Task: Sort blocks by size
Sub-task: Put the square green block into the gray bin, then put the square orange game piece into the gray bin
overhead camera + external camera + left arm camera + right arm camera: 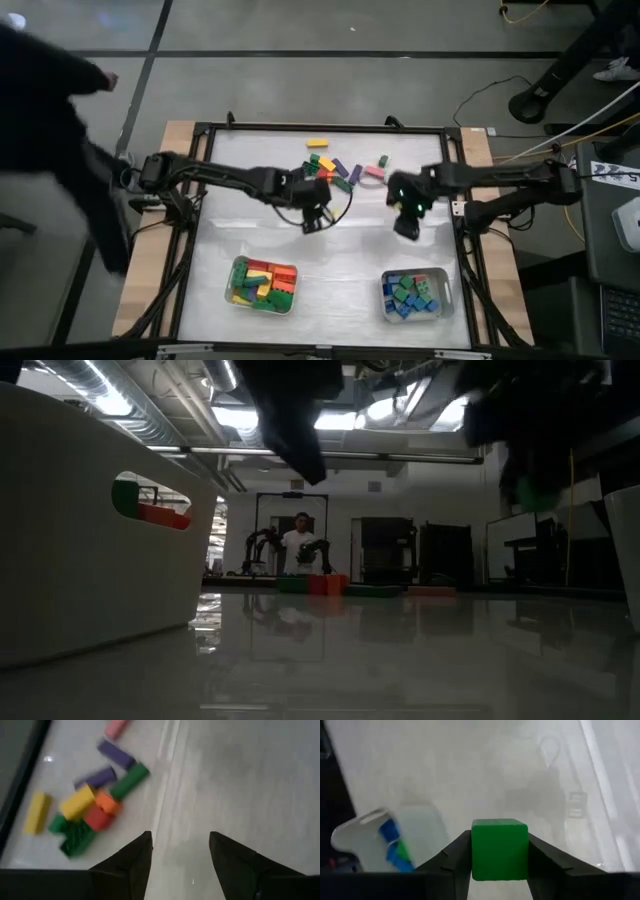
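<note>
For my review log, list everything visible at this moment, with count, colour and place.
Loose studded plastic bricks: about a dozen; yellow, green, purple, pink, orange, red; table's far middle.
Left pale tray: one; holds yellow, red, green bricks; near edge.
Right pale tray: one; holds blue, green bricks; near edge.
Green cube brick: one; in the right gripper.
White table: one.
Person: one; background.
Left gripper: open, empty, beside the pile.
Right gripper: shut on the cube.

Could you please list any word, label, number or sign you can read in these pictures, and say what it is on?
None can be read.
Paper at the table's right edge: dark marks, too blurred to read.
Blocks in the loose pile, the left tray and the right tray: no print visible.
Green block in the right gripper: plain face.
</note>
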`<state>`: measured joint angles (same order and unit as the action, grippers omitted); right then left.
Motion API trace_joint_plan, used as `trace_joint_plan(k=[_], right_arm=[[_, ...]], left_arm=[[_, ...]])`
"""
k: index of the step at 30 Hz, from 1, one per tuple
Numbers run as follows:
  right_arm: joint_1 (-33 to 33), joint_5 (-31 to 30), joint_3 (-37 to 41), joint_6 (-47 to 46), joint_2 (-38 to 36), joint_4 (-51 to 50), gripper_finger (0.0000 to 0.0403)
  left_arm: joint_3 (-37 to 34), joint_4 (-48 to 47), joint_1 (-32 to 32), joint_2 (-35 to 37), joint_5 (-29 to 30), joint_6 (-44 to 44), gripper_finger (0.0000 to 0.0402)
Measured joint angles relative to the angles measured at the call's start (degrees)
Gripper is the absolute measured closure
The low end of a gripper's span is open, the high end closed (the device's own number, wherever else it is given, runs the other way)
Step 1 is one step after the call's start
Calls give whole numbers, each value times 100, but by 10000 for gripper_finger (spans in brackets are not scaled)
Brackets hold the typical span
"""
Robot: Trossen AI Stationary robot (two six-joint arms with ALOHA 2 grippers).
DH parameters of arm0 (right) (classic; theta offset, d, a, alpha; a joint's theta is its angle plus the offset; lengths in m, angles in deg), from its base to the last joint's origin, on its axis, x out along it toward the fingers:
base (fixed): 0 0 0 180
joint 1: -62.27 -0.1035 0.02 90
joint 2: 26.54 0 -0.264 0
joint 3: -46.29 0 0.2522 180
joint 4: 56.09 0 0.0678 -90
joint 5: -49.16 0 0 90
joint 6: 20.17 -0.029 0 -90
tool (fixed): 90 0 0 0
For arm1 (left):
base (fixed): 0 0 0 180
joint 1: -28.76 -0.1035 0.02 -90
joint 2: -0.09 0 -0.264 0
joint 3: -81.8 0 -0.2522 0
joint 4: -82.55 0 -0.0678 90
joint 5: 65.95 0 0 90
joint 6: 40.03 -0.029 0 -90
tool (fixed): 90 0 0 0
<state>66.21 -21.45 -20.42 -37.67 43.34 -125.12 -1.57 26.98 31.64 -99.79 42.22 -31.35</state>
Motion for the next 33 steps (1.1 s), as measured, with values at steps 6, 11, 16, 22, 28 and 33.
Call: trace_joint_plan(k=[6,11,16,22,28,33], right_arm=[[-1633,-230,0,-963,-131,329,263],[-2751,-230,0,-1458,-100,841,251],[-3505,-234,0,-1704,-100,1309,223],[-3954,-468,0,-1663,-100,1638,214],[-3891,-1578,0,-1522,-100,1625,222],[-3560,-1888,2,-1504,-100,1617,224]], left_arm=[[0,432,-457,0,-186,-219,219],[0,434,-672,0,-212,-305,219],[0,436,-790,0,-214,-311,219],[0,438,-824,0,-214,-313,219],[7,605,-843,-64,-575,-676,219],[7,1067,-961,-546,-634,-1179,219]])
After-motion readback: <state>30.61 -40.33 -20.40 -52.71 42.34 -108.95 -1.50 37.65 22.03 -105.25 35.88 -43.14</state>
